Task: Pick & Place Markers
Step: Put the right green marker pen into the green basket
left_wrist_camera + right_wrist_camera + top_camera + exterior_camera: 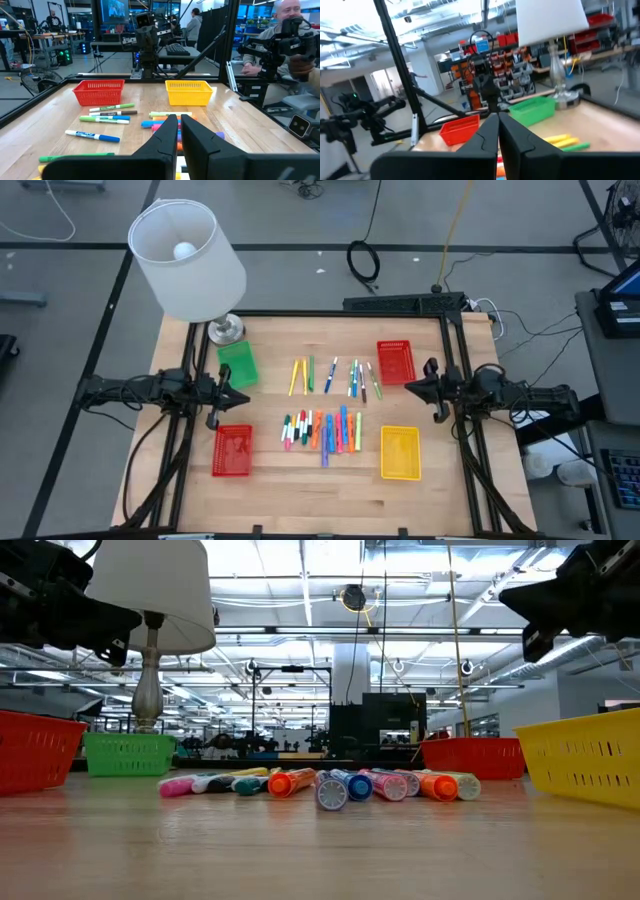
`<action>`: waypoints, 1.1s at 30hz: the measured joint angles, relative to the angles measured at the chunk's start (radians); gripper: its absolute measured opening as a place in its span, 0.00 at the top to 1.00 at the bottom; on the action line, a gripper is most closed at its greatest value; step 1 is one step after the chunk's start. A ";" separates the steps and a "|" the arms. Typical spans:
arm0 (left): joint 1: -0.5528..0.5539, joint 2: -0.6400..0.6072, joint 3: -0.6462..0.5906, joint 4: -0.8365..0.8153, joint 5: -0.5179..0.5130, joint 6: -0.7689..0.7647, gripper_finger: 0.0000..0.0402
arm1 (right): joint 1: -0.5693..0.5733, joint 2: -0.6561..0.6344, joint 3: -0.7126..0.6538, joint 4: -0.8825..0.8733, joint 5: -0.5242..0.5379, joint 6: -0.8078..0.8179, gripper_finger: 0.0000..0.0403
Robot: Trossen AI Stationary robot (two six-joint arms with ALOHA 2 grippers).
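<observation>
While both pincers, left pincer (213, 418) and right pincer (432, 367), hang pressed together at opposite surface edges, markers (322, 430) lie mid-surface, none visibly basketed; sorting apparently unstarted

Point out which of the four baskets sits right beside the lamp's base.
The green basket. It sits at the table's back left, next to the lamp base. The two red baskets and the yellow basket lie elsewhere.

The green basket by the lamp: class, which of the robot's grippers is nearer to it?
The left. The left gripper hovers shut just beside the green basket, at its front corner. The right gripper waits across the table, beside the far red basket.
</observation>
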 joint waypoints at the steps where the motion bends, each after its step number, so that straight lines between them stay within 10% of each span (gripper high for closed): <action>1: 0.000 0.000 0.000 0.000 0.000 0.000 0.92 | 0.000 0.000 0.000 -0.007 0.000 0.025 1.00; 13: 0.000 0.000 0.000 0.000 0.000 0.000 0.92 | 0.000 0.100 0.000 0.323 0.025 0.182 0.92; 22: 0.000 0.000 0.000 0.000 0.000 0.000 0.92 | 0.070 0.516 0.136 0.428 0.112 -0.005 0.61; 33: 0.000 0.000 0.000 0.004 0.000 0.000 0.92 | 0.157 1.220 0.765 -0.314 0.331 0.111 0.44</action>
